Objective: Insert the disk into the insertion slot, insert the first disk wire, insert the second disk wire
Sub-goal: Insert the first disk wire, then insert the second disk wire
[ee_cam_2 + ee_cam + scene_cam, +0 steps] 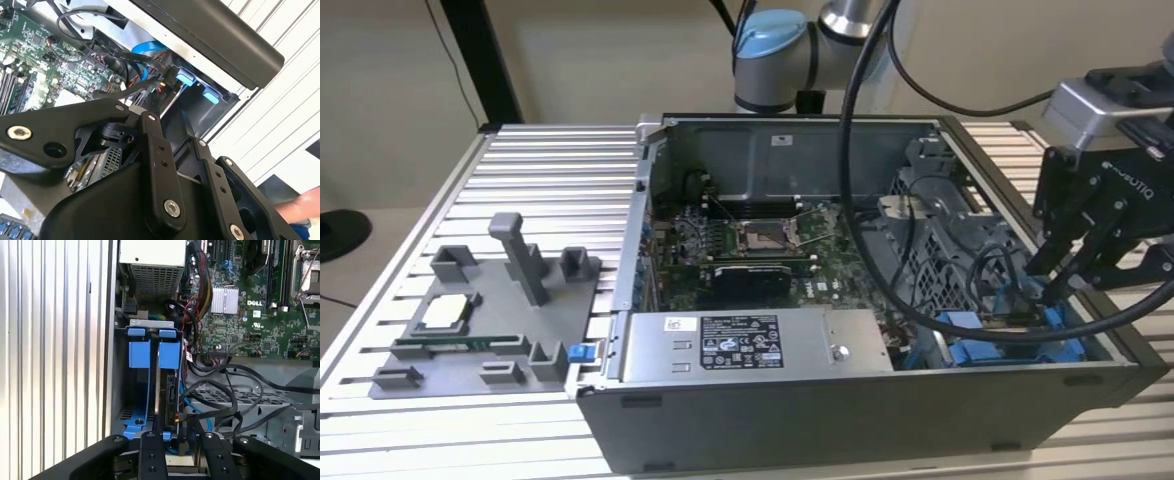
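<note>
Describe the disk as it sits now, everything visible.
The disk stands on edge inside the grey sheet-metal insertion slot, its thin dark edge showing, clipped in a bright blue plastic frame. A second blue frame sits beside it. Dark cables loop close by; whether any is plugged in cannot be told. The gripper is near one end.

In the exterior view, the computer case (854,420) stands centre frame on the table (547,180), with the fixture plate (467,330) at lower left. Inside the case, the power-supply box (747,345) lies at lower centre. The motherboard (747,250) is behind it, the insertion slot (1067,350) is at lower right, and the gripper (1047,290) is above the slot.
</note>
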`<move>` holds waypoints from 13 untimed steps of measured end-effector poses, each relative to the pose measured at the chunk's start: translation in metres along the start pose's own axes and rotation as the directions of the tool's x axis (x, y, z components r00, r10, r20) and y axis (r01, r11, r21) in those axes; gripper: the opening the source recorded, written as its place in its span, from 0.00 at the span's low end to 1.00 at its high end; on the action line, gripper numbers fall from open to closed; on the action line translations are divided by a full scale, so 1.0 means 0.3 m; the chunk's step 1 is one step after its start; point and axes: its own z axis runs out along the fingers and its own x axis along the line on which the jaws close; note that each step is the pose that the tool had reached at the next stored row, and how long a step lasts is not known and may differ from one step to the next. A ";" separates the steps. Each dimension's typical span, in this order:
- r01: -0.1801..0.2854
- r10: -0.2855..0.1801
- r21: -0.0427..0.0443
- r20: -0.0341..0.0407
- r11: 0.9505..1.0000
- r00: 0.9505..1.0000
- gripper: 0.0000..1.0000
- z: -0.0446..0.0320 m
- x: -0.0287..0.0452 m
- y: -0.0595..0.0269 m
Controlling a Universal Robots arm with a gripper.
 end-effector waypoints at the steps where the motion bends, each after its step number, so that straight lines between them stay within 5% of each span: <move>1: 0.000 0.000 0.000 0.000 1.000 1.000 1.00 -0.002 0.000 0.000; 13: 0.000 0.000 0.000 0.000 1.000 1.000 1.00 -0.003 0.000 -0.022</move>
